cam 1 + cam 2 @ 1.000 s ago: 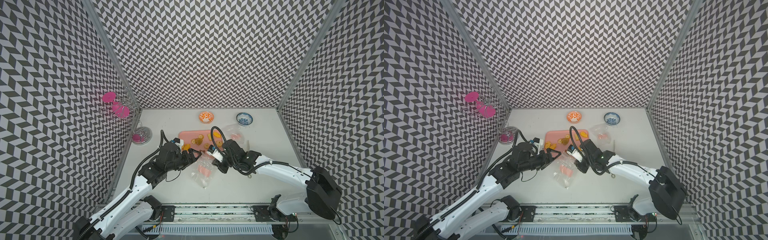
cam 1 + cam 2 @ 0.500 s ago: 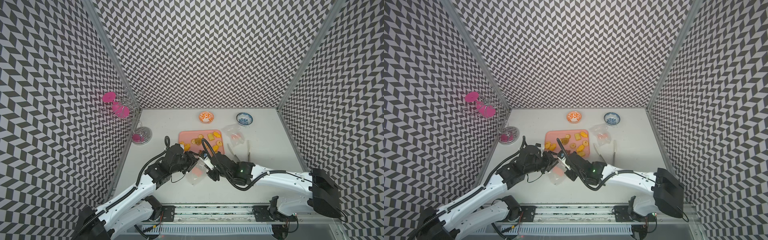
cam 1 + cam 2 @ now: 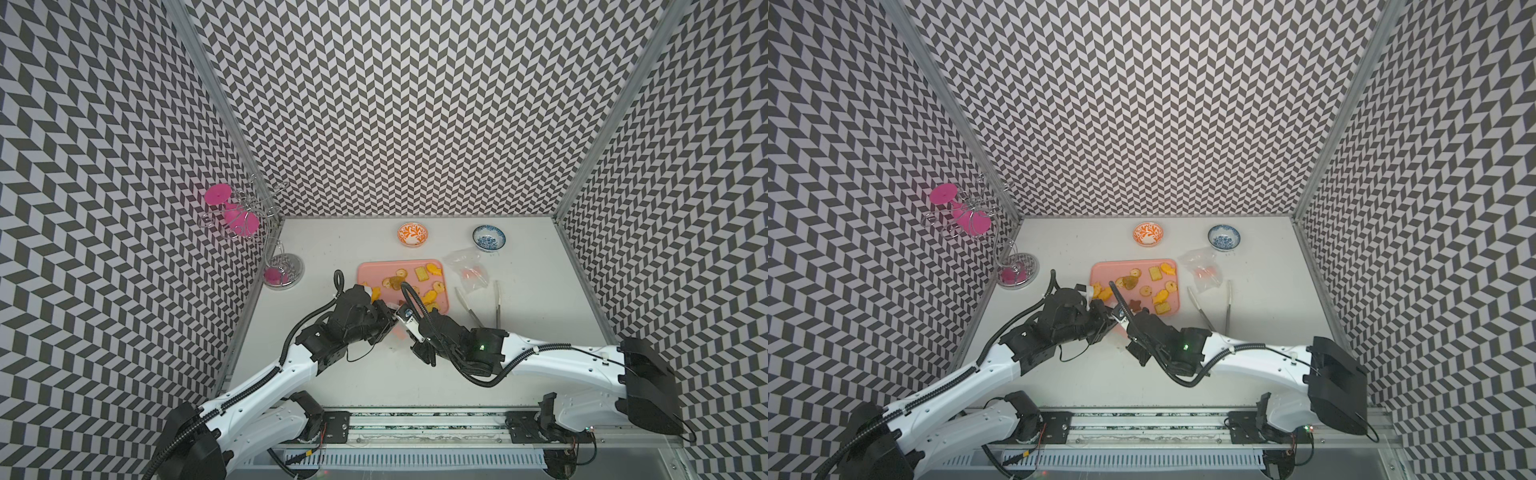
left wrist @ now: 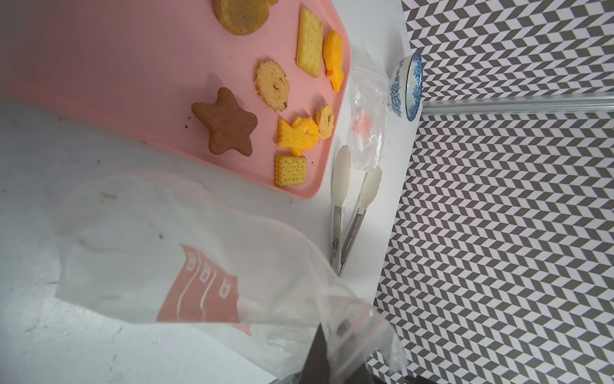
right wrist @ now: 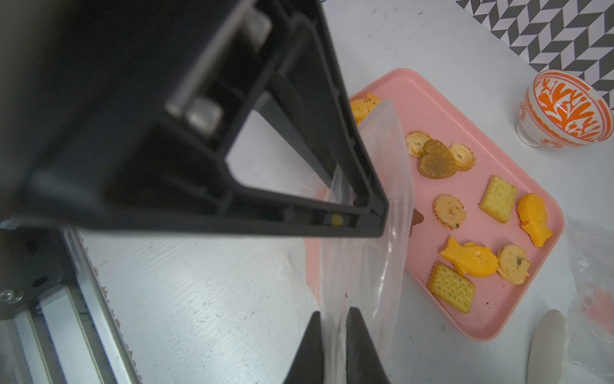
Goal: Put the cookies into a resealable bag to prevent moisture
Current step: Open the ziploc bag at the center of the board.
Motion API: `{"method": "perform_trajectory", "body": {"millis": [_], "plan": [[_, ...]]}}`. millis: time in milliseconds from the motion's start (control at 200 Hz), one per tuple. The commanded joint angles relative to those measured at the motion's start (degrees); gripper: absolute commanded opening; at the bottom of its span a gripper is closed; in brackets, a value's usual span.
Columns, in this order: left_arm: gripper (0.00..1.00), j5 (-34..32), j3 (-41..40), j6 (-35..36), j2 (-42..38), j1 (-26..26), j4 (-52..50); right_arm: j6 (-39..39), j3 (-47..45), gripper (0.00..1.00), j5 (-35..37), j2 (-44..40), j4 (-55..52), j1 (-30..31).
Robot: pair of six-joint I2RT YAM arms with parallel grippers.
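Several cookies (image 3: pixel 419 284) lie on a pink tray (image 3: pixel 370 270), among them a dark brown star (image 4: pixel 226 123) and yellow fish, round and square ones (image 5: pixel 468 259). A clear resealable bag (image 4: pixel 199 252) with a pink label is held up just in front of the tray in both top views (image 3: pixel 1119 332). My left gripper (image 4: pixel 329 349) is shut on one edge of its mouth. The right gripper (image 5: pixel 334 319) pinches the bag's film (image 5: pixel 375 232) between nearly closed fingers. The two grippers meet tip to tip (image 3: pixel 397 330). No cookie shows inside the bag.
A second clear bag (image 3: pixel 467 272) and metal tongs (image 3: pixel 482 299) lie right of the tray. An orange bowl (image 3: pixel 412 234) and a blue bowl (image 3: pixel 489 237) stand at the back. A wire stand with pink glasses (image 3: pixel 249 224) is at the back left.
The left gripper has closed on the bag's edge. The right arm has swung lower and leftward, and the bag now stands bunched between both grippers instead of lying spread on the table.
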Motion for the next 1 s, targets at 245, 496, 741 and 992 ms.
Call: {"method": "perform_trajectory", "body": {"millis": [245, 496, 741, 992], "plan": [[0.00, 1.39, 3.47, 9.72, 0.08, 1.11, -2.73, 5.83, -1.09, 0.45, -9.69, -5.88, 9.65, -0.02], [0.00, 6.03, 5.46, 21.38, 0.72, 3.45, -6.03, 17.45, -10.12, 0.49, -19.91, -15.00, 23.21, -7.66], [0.00, 10.20, 6.97, 25.36, 1.73, 3.73, -6.25, 18.27, -8.86, 0.36, -29.55, -8.82, 21.42, -14.01], [0.00, 13.66, 5.71, 25.63, 2.10, 4.97, -4.93, 16.74, -7.06, 0.28, -32.74, -3.17, 19.30, -14.42]]}}
